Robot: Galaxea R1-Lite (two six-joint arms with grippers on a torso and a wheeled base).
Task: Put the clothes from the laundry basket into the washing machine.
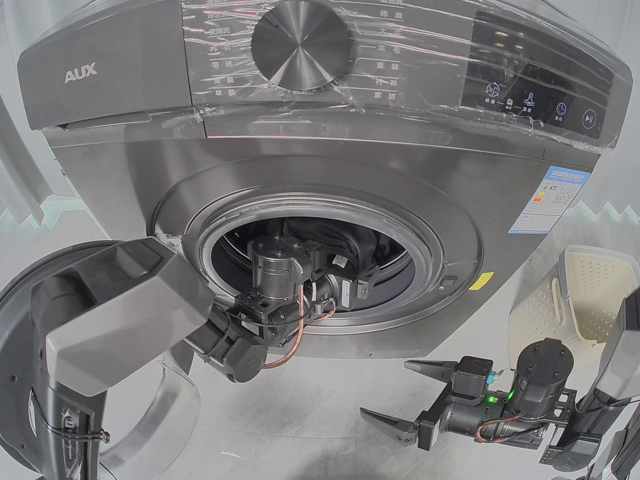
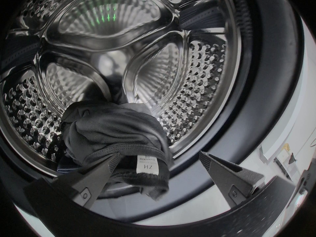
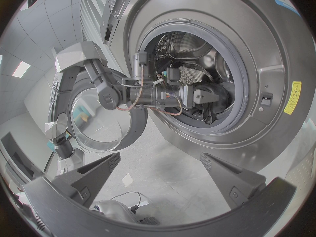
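Dark garment (image 2: 112,132), bunched and soft-folded, fine knit with a stitched hem and a small white tag (image 2: 147,164), heaped at the front lip of the drum (image 2: 197,83) and spilling onto the dark rubber door seal (image 2: 263,83). Left gripper (image 2: 158,155) just in front of it, jaws spread wide, hem and tag lying between the two black wedge-shaped fingers; one fingertip (image 2: 110,162) against the cloth's edge, possibly touching, hard to tell from this angle. Drum of polished steel, perforated and dimpled, with smooth raised paddles. Left arm level, wrist through the round opening of the washing machine (image 1: 320,168), glass door (image 1: 20,341) swung open on the robot's left. Right gripper (image 1: 385,389) low over the pale floor, outside the machine, jaws parted and holding nothing, near the perforated cream laundry basket (image 1: 593,288).
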